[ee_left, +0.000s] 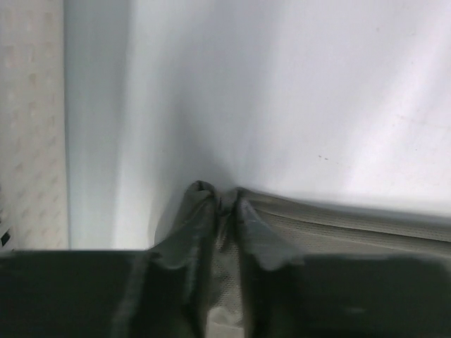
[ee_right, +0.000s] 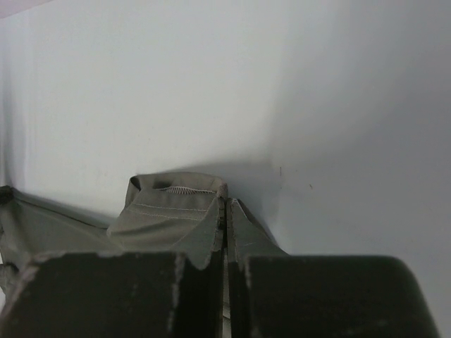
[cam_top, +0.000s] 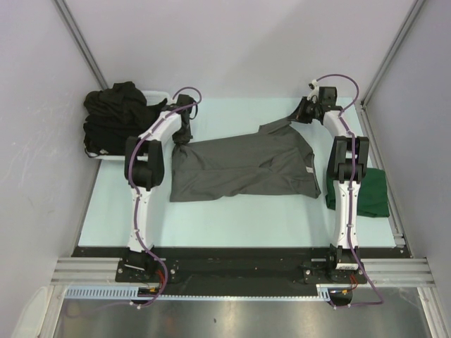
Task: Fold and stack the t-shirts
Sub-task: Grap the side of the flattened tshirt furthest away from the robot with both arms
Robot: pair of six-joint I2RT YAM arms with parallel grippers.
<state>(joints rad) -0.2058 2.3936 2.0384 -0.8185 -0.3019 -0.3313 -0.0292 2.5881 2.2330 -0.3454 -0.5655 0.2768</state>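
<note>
Left end effector point(ee_left: 225, 211) apparently pinched a bunched corner of the limp grey t-shirt point(cam_top: 239, 169); right end effector point(ee_right: 225, 236) clamped shut on its hem. Soft cloth, edges gripped best.

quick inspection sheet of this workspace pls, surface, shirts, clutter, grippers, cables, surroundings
surface: pale green table, flat
job's things: grey t-shirt spread mid-table, rumpled; green t-shirt at the right edge, partly under the right arm; black t-shirts heaped in the white basket
clutter: nothing seen
grippers: left gripper pinches the grey t-shirt's far left corner; right gripper shut on a hemmed edge at its far right
cables: purple cables loop along both arms, off the cloth
surroundings: white walls
</note>
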